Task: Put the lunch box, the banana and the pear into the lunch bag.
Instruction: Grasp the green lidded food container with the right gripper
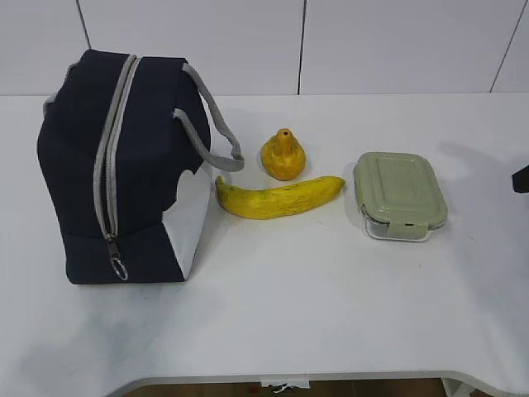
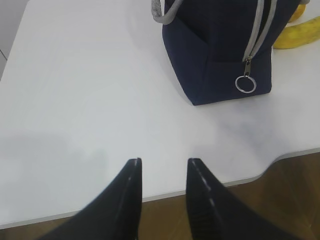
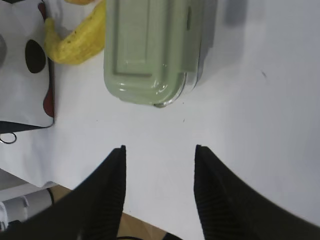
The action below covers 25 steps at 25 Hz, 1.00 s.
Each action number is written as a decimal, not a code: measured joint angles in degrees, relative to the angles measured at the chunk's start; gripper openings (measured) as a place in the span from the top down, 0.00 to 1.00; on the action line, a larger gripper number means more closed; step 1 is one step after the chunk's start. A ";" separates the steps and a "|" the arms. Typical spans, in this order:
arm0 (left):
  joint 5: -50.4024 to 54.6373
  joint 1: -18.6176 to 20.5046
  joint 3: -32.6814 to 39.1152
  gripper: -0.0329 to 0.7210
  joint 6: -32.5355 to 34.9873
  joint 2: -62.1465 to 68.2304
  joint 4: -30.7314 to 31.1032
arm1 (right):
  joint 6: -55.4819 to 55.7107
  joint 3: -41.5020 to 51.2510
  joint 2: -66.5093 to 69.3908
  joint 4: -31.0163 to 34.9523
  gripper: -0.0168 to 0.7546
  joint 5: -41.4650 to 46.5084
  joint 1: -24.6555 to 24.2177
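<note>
Four things sit on a white bench (image 1: 347, 314) before a white wall (image 1: 397, 41); both grippers' fingers apart, empty, above its front edge.

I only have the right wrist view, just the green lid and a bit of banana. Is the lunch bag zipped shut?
Observer: No, the lunch bag is standing upright with its grey zipper open, the pull ring at the bottom.
Operator: Where's the pear?
Observer: The pear sits just behind the banana, between the bag and the lunch box.
Operator: And the left pincer?
Observer: The left pincer is open and empty above the table's near edge, short of the bag.
</note>
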 joint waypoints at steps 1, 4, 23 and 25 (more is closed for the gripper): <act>0.00 0.00 0.00 0.64 0.00 0.00 0.00 | -1.45 -0.98 1.84 1.27 0.52 0.40 -1.14; 0.00 0.00 0.00 0.64 0.00 0.00 0.00 | -3.11 -4.03 6.87 2.62 0.52 0.51 -3.11; 0.00 0.00 0.00 0.64 0.00 0.00 0.00 | -3.63 -9.68 15.54 7.79 0.23 0.51 -3.38; 0.00 0.00 0.00 0.64 0.00 0.00 0.00 | -4.23 -9.68 16.80 8.24 0.19 0.51 -3.38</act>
